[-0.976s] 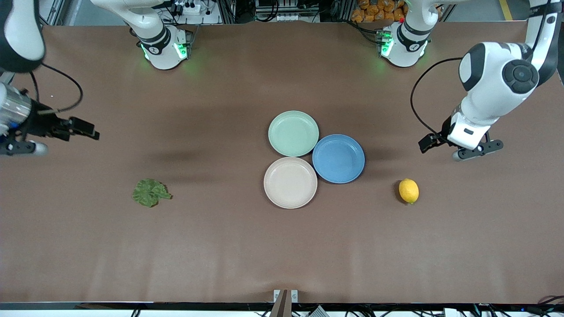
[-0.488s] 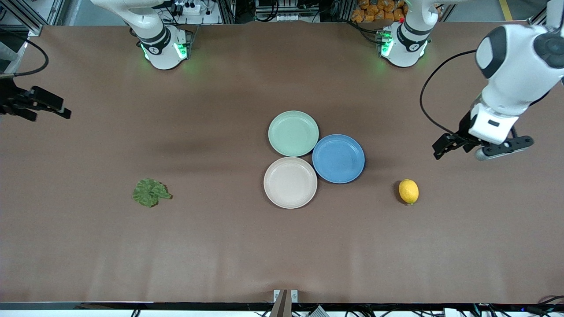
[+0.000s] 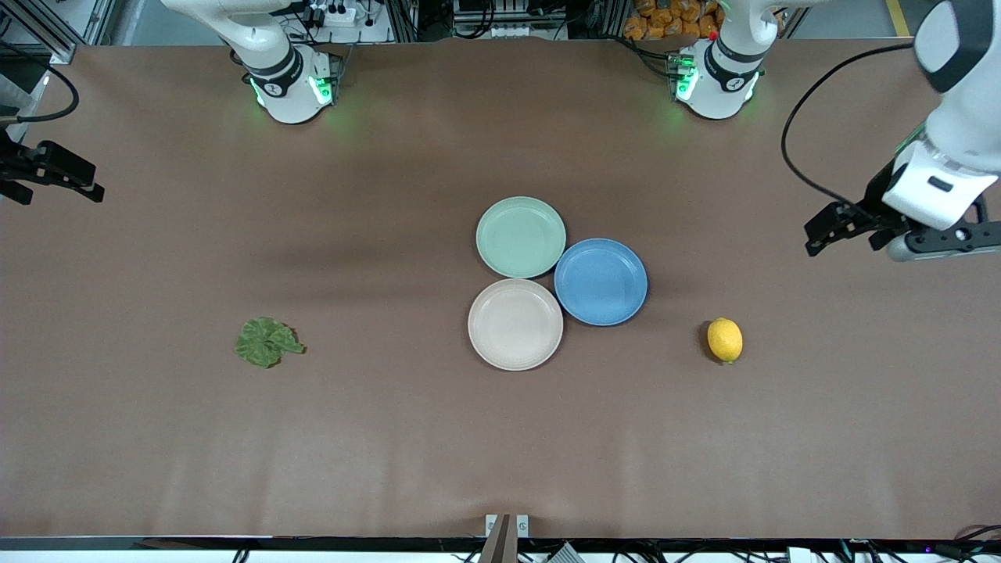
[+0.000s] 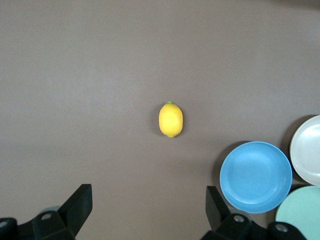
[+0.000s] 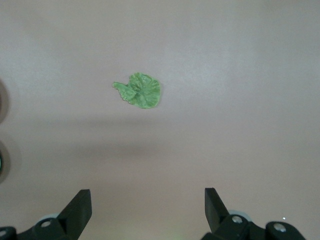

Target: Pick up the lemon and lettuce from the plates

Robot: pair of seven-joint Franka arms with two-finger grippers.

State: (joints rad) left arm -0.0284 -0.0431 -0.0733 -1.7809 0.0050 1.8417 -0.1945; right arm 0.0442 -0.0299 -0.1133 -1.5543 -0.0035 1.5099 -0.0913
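Front view: my left gripper (image 3: 821, 232) and right gripper (image 3: 59, 176), both spread and empty, have drawn outward to the table's ends since a second ago. Lemon (image 3: 725, 339) and lettuce (image 3: 267, 342) lie on bare table; mint plate (image 3: 521, 236) and beige plate (image 3: 515, 324) are vacant. Left wrist view: lemon (image 4: 171, 119) well clear of my fingers (image 4: 77, 207). Right wrist view: lettuce (image 5: 140, 90) likewise. Task appears finished.
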